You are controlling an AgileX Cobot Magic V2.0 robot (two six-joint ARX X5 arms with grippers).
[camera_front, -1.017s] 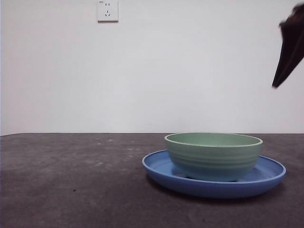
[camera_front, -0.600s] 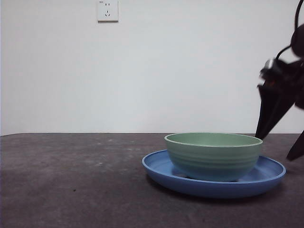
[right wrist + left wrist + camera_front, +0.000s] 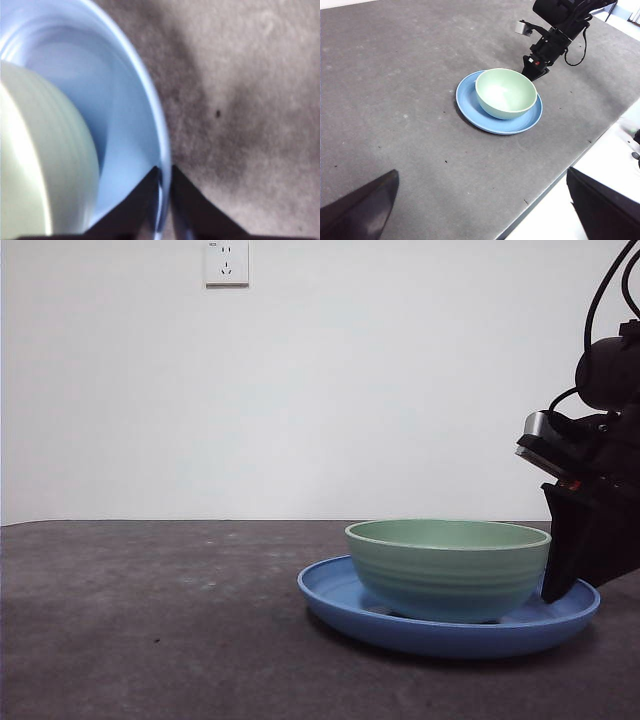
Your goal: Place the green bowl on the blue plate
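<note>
1. Grey, rough tabletop (image 3: 150, 640) runs back to a plain white wall carrying a socket plate (image 3: 227, 262); you have nothing else on the surface but the two dishes.
2. You can see the green bowl (image 3: 448, 568) sitting upright inside the blue plate (image 3: 340, 602), right of centre in the front view. The left wrist view shows the bowl (image 3: 506, 92) shifted toward the plate's far side, with a wider crescent of blue (image 3: 470, 107) left bare on the near side.
3. Your right gripper (image 3: 164, 200) is down at the plate's right edge. Its two black jaws stand nearly pressed together, one on each side of the plate rim (image 3: 162, 150), pinching it or very close to it. Contact with the bowl is not visible.
4. In the front view that gripper (image 3: 560, 560) reaches in from the right, low beside the bowl.
5. Your left gripper (image 3: 485, 210) waits high and well away, jaws spread wide, holding nothing.
6. Judging by how things lie, you are taking hold of the plate while the bowl rests on it. What remains seems to be closing firmly on the rim and lifting the plate with the bowl on it.
</note>
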